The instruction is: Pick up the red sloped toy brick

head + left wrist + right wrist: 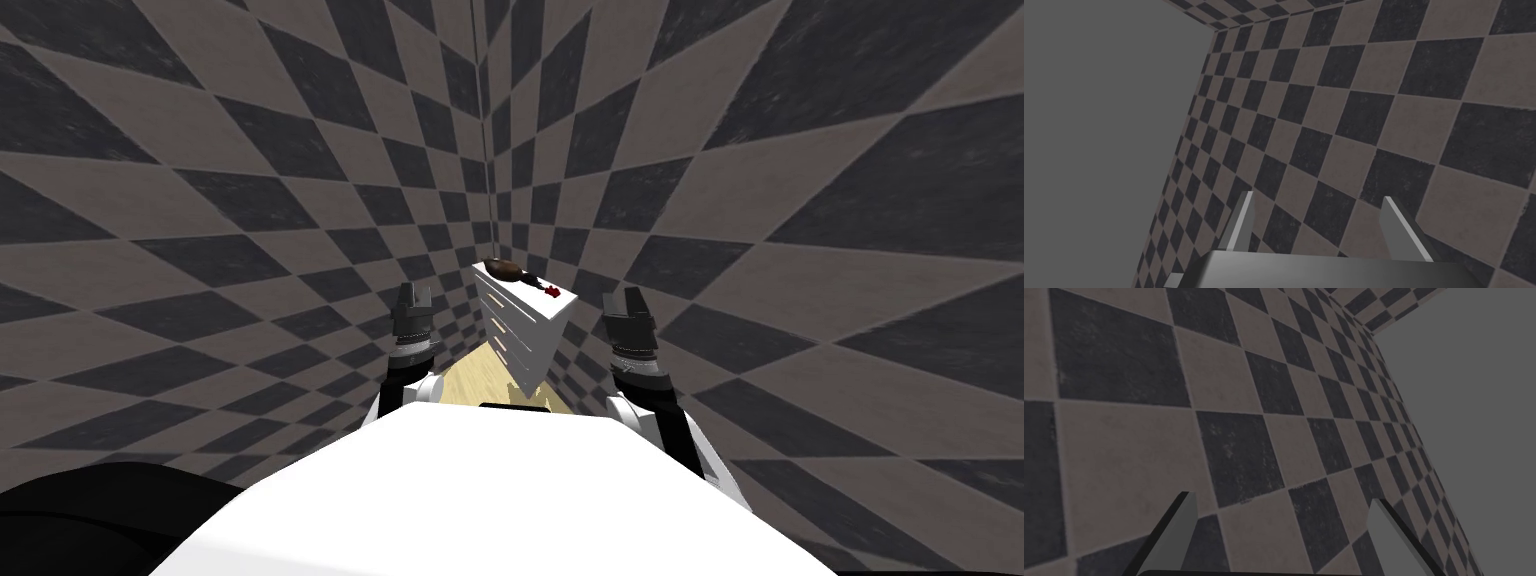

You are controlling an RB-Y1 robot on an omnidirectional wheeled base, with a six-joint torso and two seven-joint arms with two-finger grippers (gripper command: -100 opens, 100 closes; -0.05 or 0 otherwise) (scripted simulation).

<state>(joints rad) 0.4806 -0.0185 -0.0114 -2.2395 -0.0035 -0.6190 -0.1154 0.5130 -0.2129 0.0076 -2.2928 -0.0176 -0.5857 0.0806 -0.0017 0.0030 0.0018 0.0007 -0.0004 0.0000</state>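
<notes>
A small red thing, the toy brick [552,292], lies on top of a white chest of drawers [530,335] ahead of me, near the top's right end. My left gripper [412,303] is raised to the left of the chest, well short of it, and its fingers [1240,222] stand open with nothing between them. My right gripper [627,302] is raised to the right of the chest, and its fingers [1174,533] are open too and hold nothing.
A brown oblong object [503,268] lies at the far end of the chest's top, with a thin dark item [533,281] beside it. Checkered walls close in on both sides. A strip of pale wooden floor [480,380] leads to the chest.
</notes>
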